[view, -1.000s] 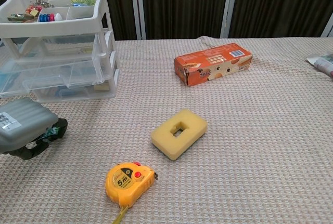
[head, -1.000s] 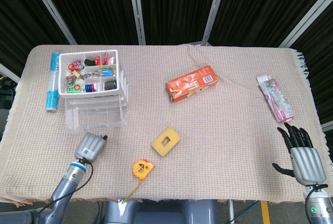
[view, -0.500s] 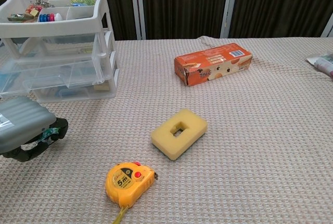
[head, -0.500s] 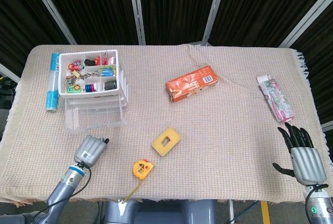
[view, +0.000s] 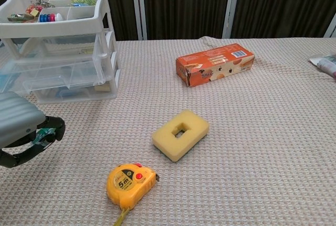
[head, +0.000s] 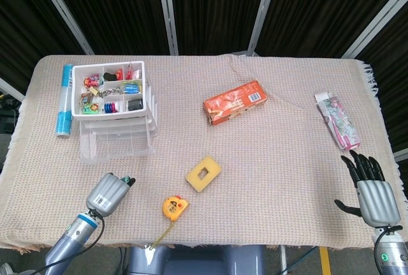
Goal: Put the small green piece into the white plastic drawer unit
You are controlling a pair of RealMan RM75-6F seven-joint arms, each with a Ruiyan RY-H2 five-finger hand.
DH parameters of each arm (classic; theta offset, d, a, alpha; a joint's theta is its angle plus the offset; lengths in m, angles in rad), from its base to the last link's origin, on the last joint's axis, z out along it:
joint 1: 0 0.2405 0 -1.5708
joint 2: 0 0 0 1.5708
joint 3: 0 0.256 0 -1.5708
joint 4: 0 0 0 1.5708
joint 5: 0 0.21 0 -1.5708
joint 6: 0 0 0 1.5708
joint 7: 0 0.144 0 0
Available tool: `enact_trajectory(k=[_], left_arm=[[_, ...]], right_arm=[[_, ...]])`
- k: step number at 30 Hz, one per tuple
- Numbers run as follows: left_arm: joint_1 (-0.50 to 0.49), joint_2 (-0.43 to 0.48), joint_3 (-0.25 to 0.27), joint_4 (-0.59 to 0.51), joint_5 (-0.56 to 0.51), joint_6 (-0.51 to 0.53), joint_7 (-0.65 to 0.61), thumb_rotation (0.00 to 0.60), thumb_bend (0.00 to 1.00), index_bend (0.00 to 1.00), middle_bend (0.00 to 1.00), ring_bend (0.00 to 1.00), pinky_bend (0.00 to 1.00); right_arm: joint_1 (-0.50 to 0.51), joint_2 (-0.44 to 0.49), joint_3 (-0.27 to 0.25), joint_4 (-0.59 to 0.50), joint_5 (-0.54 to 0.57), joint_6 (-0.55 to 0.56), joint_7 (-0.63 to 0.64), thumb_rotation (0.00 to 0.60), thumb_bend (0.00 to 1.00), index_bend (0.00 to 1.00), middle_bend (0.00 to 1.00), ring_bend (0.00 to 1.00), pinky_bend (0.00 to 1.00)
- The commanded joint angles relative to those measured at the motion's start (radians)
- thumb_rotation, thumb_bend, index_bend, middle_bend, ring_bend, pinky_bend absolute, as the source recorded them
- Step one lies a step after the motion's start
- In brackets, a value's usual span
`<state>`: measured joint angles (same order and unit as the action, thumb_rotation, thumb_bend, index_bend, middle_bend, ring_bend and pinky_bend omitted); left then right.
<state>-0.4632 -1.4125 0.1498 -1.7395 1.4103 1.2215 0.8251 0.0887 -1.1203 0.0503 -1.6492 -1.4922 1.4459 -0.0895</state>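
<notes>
The left hand [head: 108, 192] has pulled back toward the near left edge of the tabletop [head: 280, 160] since a second ago, when it sat just in front of the drawer unit [head: 116, 112]; a clear strip of woven cloth now separates the two. Its fingers are curled in, and the chest view shows a small green piece [view: 46, 133] pinched in the dark fingertips [view: 52, 126], held above the cloth rather than lying on it. In that view the hand [view: 21, 131] has slid further left and slightly higher than before, so less of its grey back shows.

The drawer unit stands at the far left with its top tray full of small coloured bits, and its clear drawers look the same as in the earlier frames. A blue-and-white tube [head: 64, 99] lies just left of it, unmoved.

The right hand [head: 371, 189] rests at the near right corner, fingers spread apart and holding nothing, in the same place as before.

Nothing else has shifted: the yellow sponge [head: 203, 173] with its square hole sits near the middle, the yellow tape measure [head: 174, 207] lies near and left of it with its tape trailing off the near edge, the orange box [head: 235, 102] lies further back, and a pink patterned packet [head: 338, 120] lies along the right side.
</notes>
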Motion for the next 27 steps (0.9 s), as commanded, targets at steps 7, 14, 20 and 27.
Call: enact_trajectory(k=[7, 14, 20, 27], left_arm=[[-0.002, 0.061, -0.003, -0.115, 0.095, 0.023, 0.009, 0.600, 0.52, 0.84, 0.99, 0.85, 0.70], [-0.031, 0.153, -0.053, -0.259, 0.147, 0.031, 0.071, 0.600, 0.52, 0.84, 0.99, 0.85, 0.70], [-0.057, 0.228, -0.124, -0.361, 0.143, 0.045, 0.070, 0.600, 0.52, 0.84, 0.99, 0.85, 0.70], [-0.103, 0.355, -0.226, -0.418, 0.041, 0.012, 0.053, 0.600, 0.52, 0.83, 0.99, 0.85, 0.70]], right_arm=[[-0.001, -0.001, 0.001, -0.002, 0.003, 0.000, -0.005, 0.600, 0.00, 0.10, 0.00, 0.00, 0.00], [-0.002, -0.001, 0.000, -0.002, -0.001, 0.004, -0.005, 0.600, 0.00, 0.10, 0.00, 0.00, 0.00], [-0.001, -0.003, -0.002, -0.001, -0.006, 0.005, -0.009, 0.600, 0.00, 0.10, 0.00, 0.00, 0.00], [-0.002, -0.002, -0.003, -0.004, -0.005, 0.003, -0.008, 0.600, 0.00, 0.10, 0.00, 0.00, 0.00]])
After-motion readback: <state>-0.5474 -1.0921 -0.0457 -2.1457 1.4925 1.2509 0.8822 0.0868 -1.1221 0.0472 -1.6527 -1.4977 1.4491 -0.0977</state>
